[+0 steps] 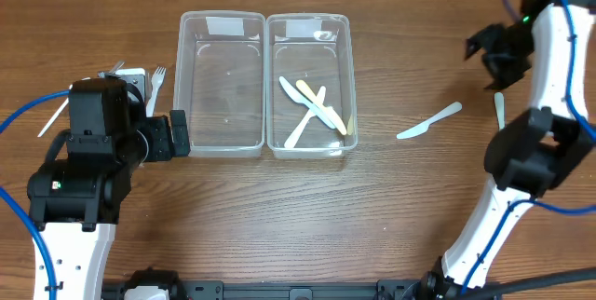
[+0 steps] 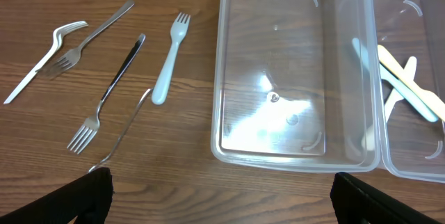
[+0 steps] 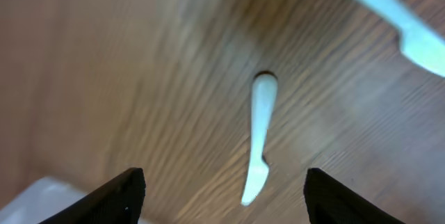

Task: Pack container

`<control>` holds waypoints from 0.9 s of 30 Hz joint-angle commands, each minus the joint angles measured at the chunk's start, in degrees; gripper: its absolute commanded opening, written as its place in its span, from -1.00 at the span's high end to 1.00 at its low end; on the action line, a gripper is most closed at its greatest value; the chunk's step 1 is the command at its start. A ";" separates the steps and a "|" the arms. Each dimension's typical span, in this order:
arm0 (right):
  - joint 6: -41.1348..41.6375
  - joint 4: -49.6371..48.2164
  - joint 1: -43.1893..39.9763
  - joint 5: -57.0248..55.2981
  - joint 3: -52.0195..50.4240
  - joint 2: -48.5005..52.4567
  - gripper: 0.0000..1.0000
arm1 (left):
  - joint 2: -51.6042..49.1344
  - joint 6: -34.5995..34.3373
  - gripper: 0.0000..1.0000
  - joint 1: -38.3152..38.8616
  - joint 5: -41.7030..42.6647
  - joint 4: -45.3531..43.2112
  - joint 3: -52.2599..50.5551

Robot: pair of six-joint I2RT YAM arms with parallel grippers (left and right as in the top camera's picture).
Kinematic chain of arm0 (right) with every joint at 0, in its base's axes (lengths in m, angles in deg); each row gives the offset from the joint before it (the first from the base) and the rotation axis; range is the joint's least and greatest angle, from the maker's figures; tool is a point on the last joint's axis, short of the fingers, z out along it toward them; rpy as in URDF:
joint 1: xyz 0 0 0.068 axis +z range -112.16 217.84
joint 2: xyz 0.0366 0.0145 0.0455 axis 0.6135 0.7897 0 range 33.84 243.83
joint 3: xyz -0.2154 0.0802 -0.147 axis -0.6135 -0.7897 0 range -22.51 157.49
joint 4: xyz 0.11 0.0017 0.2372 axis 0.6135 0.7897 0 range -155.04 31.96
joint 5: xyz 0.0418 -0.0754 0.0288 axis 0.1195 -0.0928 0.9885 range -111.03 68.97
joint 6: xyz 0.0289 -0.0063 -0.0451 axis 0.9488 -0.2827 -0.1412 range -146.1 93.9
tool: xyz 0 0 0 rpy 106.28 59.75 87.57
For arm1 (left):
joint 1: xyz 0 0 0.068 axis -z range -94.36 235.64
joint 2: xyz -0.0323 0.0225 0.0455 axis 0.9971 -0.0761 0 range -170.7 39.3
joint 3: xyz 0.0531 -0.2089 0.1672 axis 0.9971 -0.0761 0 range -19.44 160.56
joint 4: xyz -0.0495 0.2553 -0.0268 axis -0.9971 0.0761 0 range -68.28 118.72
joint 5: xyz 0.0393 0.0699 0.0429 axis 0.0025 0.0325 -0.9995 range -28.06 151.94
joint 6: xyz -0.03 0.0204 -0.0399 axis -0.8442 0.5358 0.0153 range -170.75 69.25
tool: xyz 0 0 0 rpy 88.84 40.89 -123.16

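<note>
The right gripper (image 3: 224, 177), open and empty, hovered over a knife (image 3: 261, 123) at the container's (image 1: 312, 154) three o'clock. The left gripper (image 2: 221, 177) was wide open, empty. Next step: grasp it.

left clear rectangular plastic container (image 1: 220, 95): upright, empty | right clear rectangular plastic container (image 1: 308, 53): touching it, holds crossed cream plastic knives (image 1: 315, 106) | white plastic knife (image 1: 429, 122): flat on the wood, right of both | white plastic fork (image 2: 170, 58), metal forks (image 2: 111, 88): flat, left of both

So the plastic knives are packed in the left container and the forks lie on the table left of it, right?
No: the plastic knives lie in the right container; the left container is empty, as the overhead view shows. The forks do lie on the table left of it.
</note>
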 commanded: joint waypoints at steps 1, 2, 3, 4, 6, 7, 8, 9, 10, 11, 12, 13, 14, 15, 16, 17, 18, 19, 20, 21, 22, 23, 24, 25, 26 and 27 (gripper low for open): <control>1.03 -3.50 0.39 0.61 -6.45 0.48 -0.51 | -0.20 0.90 -1.00 -0.59 0.04 -0.15 1.27; 1.18 -4.90 0.39 0.63 -8.85 0.48 -0.51 | -0.20 0.90 -1.00 -0.59 0.04 -0.20 1.27; 1.38 -5.97 0.39 0.61 -10.78 0.48 -0.51 | -0.20 0.90 -1.00 -0.59 0.04 -0.28 1.27; 1.40 -7.10 0.39 0.63 -12.66 0.48 -0.51 | -0.20 0.90 -1.00 -0.59 0.04 -0.33 1.27; 1.40 -8.94 0.39 0.63 -15.67 0.48 -0.52 | -0.20 0.90 -1.00 -0.59 0.04 -0.33 1.27; 1.40 -9.86 0.39 0.63 -17.29 0.48 -0.51 | -0.20 0.90 -1.00 -0.59 0.04 -0.33 1.27; 1.40 -10.91 0.39 0.61 -18.84 0.48 -0.51 | -0.20 0.90 -1.00 -0.59 0.04 -0.33 1.27; 1.60 -12.15 0.39 0.63 -20.63 0.48 -0.51 | -0.20 0.90 -1.00 -0.59 0.04 -0.31 1.27; 1.75 -12.98 0.39 0.63 -21.81 0.48 -0.51 | -0.20 0.90 -1.00 -0.59 0.04 -0.33 1.27; 1.79 -13.90 0.39 0.66 -22.97 0.48 -0.51 | -0.20 0.90 -1.00 -0.59 0.04 -0.33 1.27; 1.79 -14.82 0.39 0.66 -23.98 0.48 -0.51 | -0.20 0.90 -1.00 -0.59 0.04 -0.33 1.27; 1.77 -15.52 0.39 0.59 -24.85 0.48 -0.51 | -0.20 0.92 -1.00 -0.59 0.04 -0.33 1.27; 1.77 -15.91 0.39 0.59 -25.31 0.50 -0.51 | -0.20 0.92 -1.00 -0.59 0.02 -0.33 1.27; 1.77 -16.57 0.39 0.61 -25.86 0.50 -0.51 | -0.20 0.92 -1.00 -0.59 0.02 -0.33 1.27; 1.75 -16.79 0.39 0.61 -26.10 0.50 -0.51 | -0.20 0.92 -1.00 -0.59 0.04 -0.31 1.27; 1.73 -16.83 0.39 0.57 -26.18 0.50 -0.50 | -0.20 0.90 -1.00 -0.59 0.04 -0.28 1.27; 1.62 -17.00 0.39 0.24 -26.18 0.48 -0.46 | -0.20 0.90 -1.00 -0.59 0.04 -0.31 1.27; 1.36 -17.00 0.42 0.17 -26.18 0.48 -0.43 | -0.20 0.90 -1.00 -0.59 0.04 -0.31 1.27; 1.09 -17.00 0.48 0.17 -26.18 0.48 -0.37 | -0.20 0.90 -1.00 -0.59 0.04 -0.33 1.27; 1.03 -16.96 0.52 0.13 -26.18 0.50 -0.28 | -0.20 0.90 -1.00 -0.59 0.04 -0.37 1.27; 0.87 -16.96 0.57 0.15 -26.18 0.48 -0.11 | -0.20 0.90 -1.00 -0.59 0.04 -0.46 1.27; 0.87 -16.96 0.63 0.15 -26.18 0.48 0.00 | -0.20 0.90 -1.00 -0.59 0.04 -0.46 1.27; 0.87 -16.81 0.63 0.17 -26.18 0.48 0.14 | -0.20 0.90 -1.00 -0.59 0.04 -0.46 1.27; 0.87 -16.76 0.63 0.17 -26.18 0.50 0.26 | -0.20 0.90 -1.00 -0.59 0.04 -0.44 1.27; 0.85 -16.76 0.63 0.15 -26.18 0.48 0.31 | -0.20 0.90 -1.00 -0.59 0.04 -0.44 1.27; 0.87 -16.74 0.63 0.17 -26.18 0.48 0.35 | -0.20 0.90 -1.00 -0.59 0.04 -0.46 1.27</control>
